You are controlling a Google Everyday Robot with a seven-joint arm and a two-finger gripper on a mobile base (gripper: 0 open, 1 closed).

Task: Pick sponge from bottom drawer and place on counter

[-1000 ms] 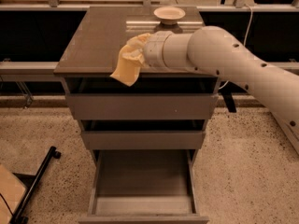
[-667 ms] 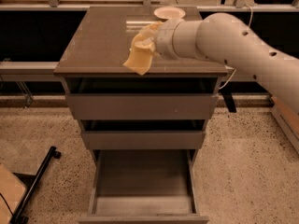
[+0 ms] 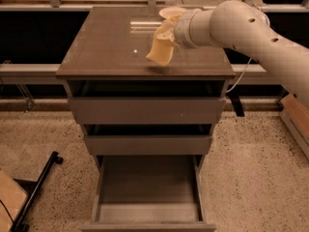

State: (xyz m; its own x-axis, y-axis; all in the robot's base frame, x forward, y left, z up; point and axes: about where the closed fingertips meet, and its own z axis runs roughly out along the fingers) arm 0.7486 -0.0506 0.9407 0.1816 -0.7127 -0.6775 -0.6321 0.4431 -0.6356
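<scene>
My gripper is over the right half of the counter and is shut on the tan-yellow sponge. The sponge hangs tilted from the fingers, its lower end just above the counter top, with a faint shadow under it. The counter's small white dot lies just left of the sponge. The bottom drawer is pulled out below and shows only its bare grey floor. The white arm comes in from the right.
A pale round bowl sits at the back of the counter, behind the gripper. The two upper drawers stand slightly open. A black stand leg lies on the speckled floor at the left. A cardboard box is at the right.
The gripper has carried the sponge from beyond the counter's front edge to the right and further back, so that it now hangs over the counter top.
</scene>
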